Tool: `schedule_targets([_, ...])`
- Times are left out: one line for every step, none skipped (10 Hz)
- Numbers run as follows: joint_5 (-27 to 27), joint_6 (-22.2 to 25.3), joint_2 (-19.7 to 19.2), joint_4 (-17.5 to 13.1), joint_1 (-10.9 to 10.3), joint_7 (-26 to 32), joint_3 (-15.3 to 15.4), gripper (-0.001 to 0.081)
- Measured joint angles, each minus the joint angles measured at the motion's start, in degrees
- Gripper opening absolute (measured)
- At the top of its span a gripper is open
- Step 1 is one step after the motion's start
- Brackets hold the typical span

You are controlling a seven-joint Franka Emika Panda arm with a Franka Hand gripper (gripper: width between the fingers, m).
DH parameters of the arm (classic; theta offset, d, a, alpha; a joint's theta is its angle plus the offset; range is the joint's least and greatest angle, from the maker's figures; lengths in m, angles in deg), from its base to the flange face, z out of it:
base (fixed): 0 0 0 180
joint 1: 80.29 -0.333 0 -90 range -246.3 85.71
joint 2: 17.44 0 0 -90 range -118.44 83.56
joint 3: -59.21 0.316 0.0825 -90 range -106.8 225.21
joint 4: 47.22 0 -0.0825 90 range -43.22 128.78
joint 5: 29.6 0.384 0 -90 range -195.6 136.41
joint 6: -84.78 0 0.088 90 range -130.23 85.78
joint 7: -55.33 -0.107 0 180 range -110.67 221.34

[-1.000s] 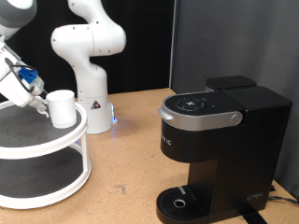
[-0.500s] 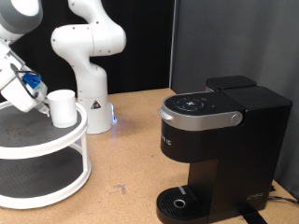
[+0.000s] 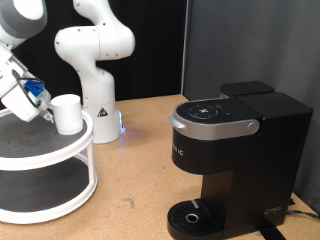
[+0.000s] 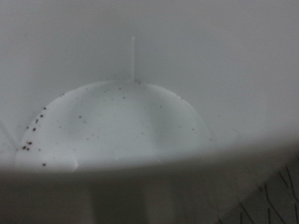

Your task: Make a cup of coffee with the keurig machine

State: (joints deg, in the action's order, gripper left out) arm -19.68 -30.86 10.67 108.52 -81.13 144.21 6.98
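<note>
The white cup (image 3: 67, 115) stands upright at the edge of the top tier of a round white shelf (image 3: 40, 150), at the exterior view's left. My gripper (image 3: 44, 110) reaches in from the left edge, its fingertips right at the cup's left side. Whether they clamp it does not show. The wrist view is filled by a close, blurred white surface with dark specks, which looks like the cup (image 4: 131, 131); no fingers show there. The black keurig machine (image 3: 235, 150) stands at the right with its grey lid (image 3: 212, 118) down and nothing on its drip tray (image 3: 190, 215).
The white arm base (image 3: 97, 95) stands behind the shelf, a blue light (image 3: 122, 126) beside it. The shelf has a lower tier (image 3: 40, 190). Brown tabletop (image 3: 135, 175) lies between shelf and machine. A dark panel stands behind the machine.
My hand has shifted slightly right and down beside the cup. The cup has moved slightly up and right; the machine has not moved.
</note>
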Motion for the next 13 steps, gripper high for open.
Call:
schedule_targets([0.0, 0.0, 0.1, 0.0, 0.3, -0.5, 0.2, 0.0069])
schedule_targets([0.0, 0.0, 0.3, -0.1, 0.7, -1.2, 0.6, 0.0069])
schedule_targets([0.0, 0.2, 1.0, -0.3, 1.3, -2.2, 1.3, 0.0069])
schedule_targets([0.0, 0.7, 2.2, -0.7, 1.9, -3.3, 2.2, 0.0069])
schedule_targets([0.2, 1.5, 3.8, -1.2, 2.2, -4.3, 3.0, 0.0069])
schedule_targets([0.9, 2.4, 5.4, -1.8, 2.3, -5.6, 3.7, 0.0069])
schedule_targets([1.7, 2.7, 6.9, -2.4, 2.3, -7.2, 4.7, 0.0069])
schedule_targets([2.7, 2.5, 8.0, -2.8, 2.3, -9.0, 5.8, 0.0068])
schedule_targets([3.7, 1.9, 8.6, -3.1, 2.2, -11.0, 7.1, 0.0068])
schedule_targets([4.6, 0.8, 8.8, -3.4, 2.1, -13.5, 8.5, 0.0068])
schedule_targets([5.6, -0.3, 8.7, -3.6, 2.0, -16.3, 9.9, 0.0068])
schedule_targets([6.8, -1.6, 8.5, -3.8, 1.8, -19.1, 11.1, 0.0068])
schedule_targets([7.1, -1.3, 8.2, -4.2, 1.4, -20.0, 11.8, 0.0068])
